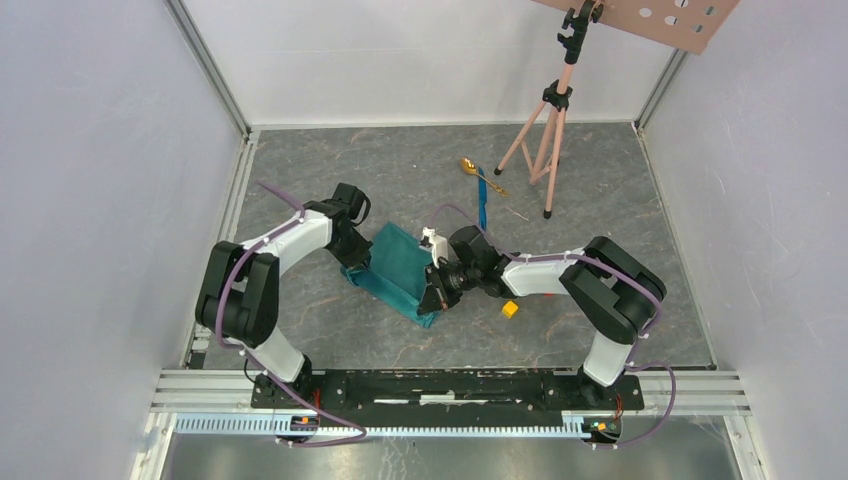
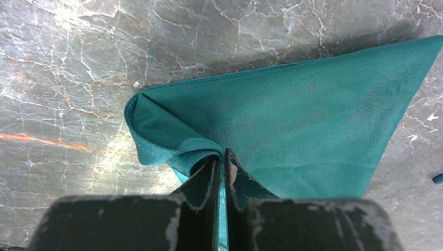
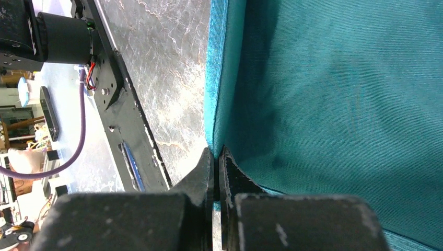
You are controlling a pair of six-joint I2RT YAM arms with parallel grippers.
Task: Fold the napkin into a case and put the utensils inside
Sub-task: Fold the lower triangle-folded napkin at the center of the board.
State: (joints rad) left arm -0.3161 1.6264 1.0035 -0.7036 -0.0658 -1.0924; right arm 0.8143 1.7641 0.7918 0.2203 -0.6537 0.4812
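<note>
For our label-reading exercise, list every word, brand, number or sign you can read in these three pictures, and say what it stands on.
No text can be read.
The napkin, spoon, blue stick, yellow cube and board with holes show no writing.
The clutter beyond the table in the right wrist view is too blurred to read.

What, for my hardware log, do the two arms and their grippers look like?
Both the left arm and right arm have black joints, white link shells and a purple cable alongside. The left gripper and right gripper have black, wedge-shaped fingers with scuffed, pale-worn edges.
</note>
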